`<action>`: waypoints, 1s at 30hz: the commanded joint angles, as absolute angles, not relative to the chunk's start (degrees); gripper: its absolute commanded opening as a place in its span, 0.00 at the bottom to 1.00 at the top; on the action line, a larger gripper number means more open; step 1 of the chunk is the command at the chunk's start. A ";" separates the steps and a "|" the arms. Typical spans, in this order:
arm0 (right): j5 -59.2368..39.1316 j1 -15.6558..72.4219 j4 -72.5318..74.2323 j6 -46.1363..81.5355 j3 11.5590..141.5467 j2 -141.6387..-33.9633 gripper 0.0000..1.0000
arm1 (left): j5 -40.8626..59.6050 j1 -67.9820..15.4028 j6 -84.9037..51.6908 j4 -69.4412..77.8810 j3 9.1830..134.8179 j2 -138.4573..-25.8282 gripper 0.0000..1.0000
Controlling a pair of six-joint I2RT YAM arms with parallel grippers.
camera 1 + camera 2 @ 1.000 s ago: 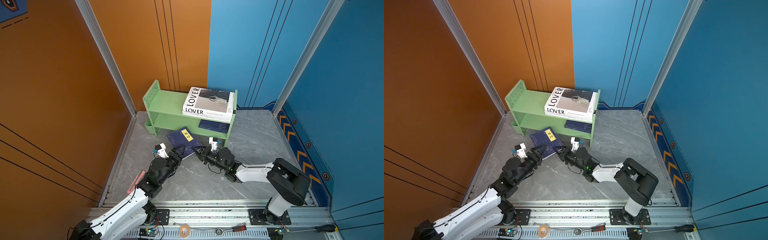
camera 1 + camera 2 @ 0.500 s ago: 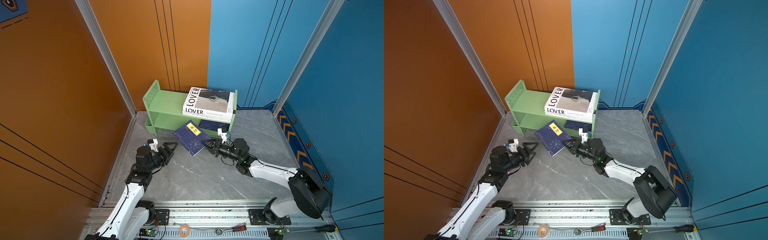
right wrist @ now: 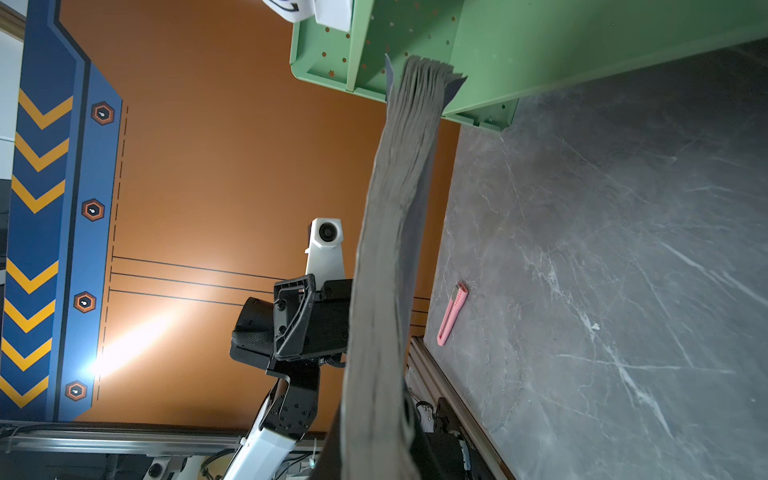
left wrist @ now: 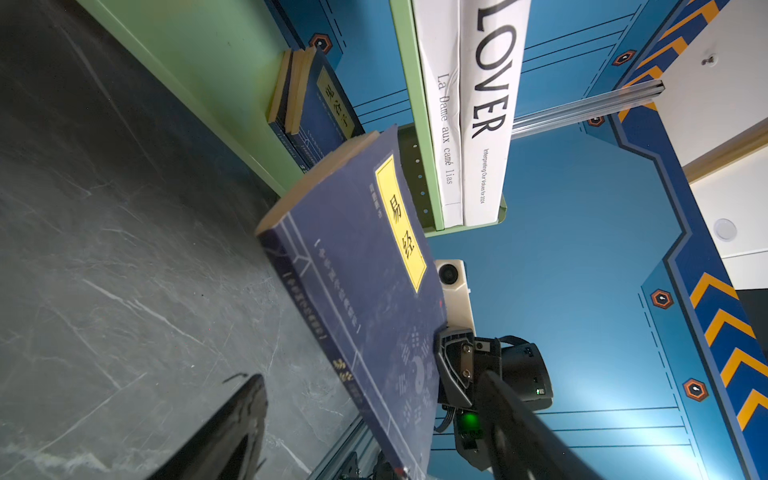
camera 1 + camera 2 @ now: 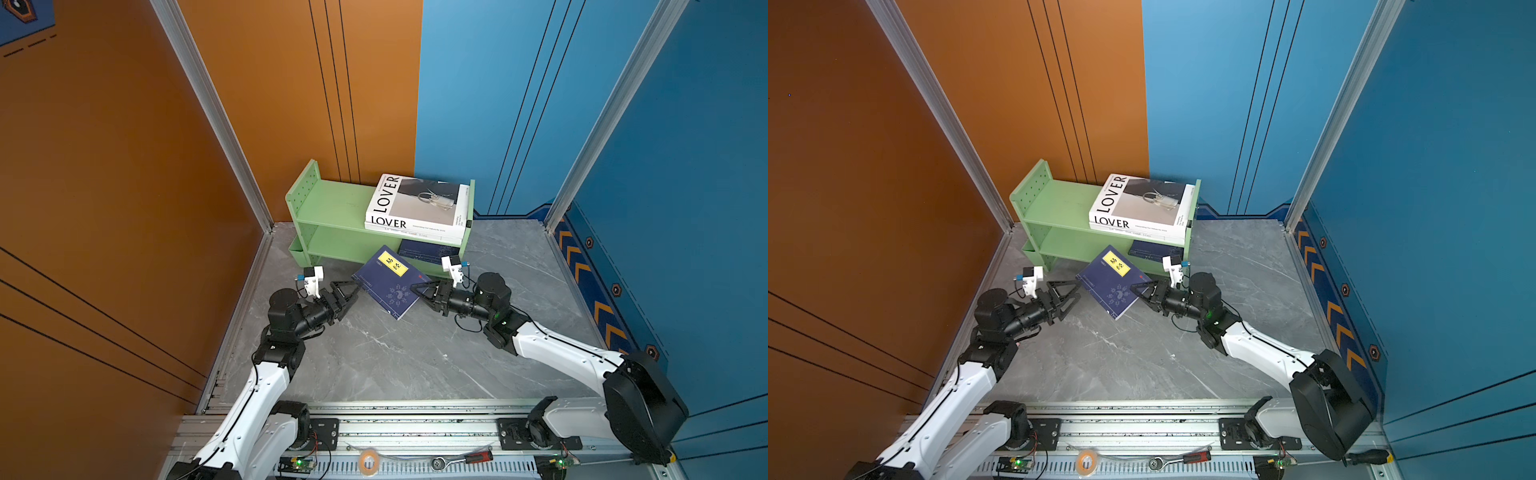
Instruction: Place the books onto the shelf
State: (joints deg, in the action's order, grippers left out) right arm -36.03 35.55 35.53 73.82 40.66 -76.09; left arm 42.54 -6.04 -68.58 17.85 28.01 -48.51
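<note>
First, well behind the left gripper [image 5: 356,294] and the right gripper [image 5: 414,289], the front rail [image 5: 415,422] carries a tape roll [image 5: 360,460], a ratchet [image 5: 476,457] and a screwdriver [image 5: 1366,457]. On the grey counter [image 5: 395,365] a pink cutter [image 3: 453,313] lies behind the left gripper, by the counter's edge and well apart from both sets of tips.

The left gripper has its jaws spread wide. In the left wrist view the navy book [image 4: 365,291] comes in between its fingers [image 4: 232,415], though I cannot tell whether either touches it. Facing it across the cover, the right gripper is clamped on the book's opposite edge, and the page block runs straight out from its tips in the right wrist view. The book is held tilted, yellow label up. Its low corner is well above the counter between the two grippers, and its far end is raised against the front of the lower tier.

Beyond that far end the green shelf [image 5: 332,203] stands by the back wall. Two more navy books [image 5: 424,251] lie flat at the right end of the lower tier, directly past the held book, filling that end. The peg-holed side panel [image 4: 411,166] closes it off just past the right gripper. Above, on the top tier, the LOVER book [image 5: 415,203] sits on a second white book [image 4: 440,124], their spines at the front lip over the held book's far end. A small bin [image 5: 297,251] hangs on the shelf's other side, ahead of the left gripper.
</note>
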 commanded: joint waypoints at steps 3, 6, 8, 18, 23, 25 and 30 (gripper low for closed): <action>-39.50 35.33 38.39 72.93 43.84 -77.23 0.11 | 43.55 -6.44 -68.14 20.67 29.01 -49.64 0.76; -40.18 35.40 38.42 73.11 44.47 -77.93 0.11 | 43.41 -6.56 -68.12 21.41 29.16 -50.47 0.72; -40.51 35.48 38.71 73.29 44.65 -78.50 0.11 | 43.21 -6.89 -68.28 22.40 29.35 -51.18 0.70; -41.16 35.57 40.17 74.18 45.53 -79.80 0.12 | 41.81 -10.41 -67.76 25.89 29.97 -55.18 0.47; -40.87 35.45 39.96 74.25 45.81 -80.46 0.12 | 39.28 -12.77 -67.53 27.51 30.08 -55.94 0.27; -40.43 35.44 39.75 74.18 45.96 -80.81 0.12 | 38.37 -13.53 -67.54 27.77 30.07 -56.31 0.17; -37.37 35.42 35.37 72.80 47.36 -81.56 0.14 | 34.15 -15.18 -69.28 29.47 28.25 -56.43 0.05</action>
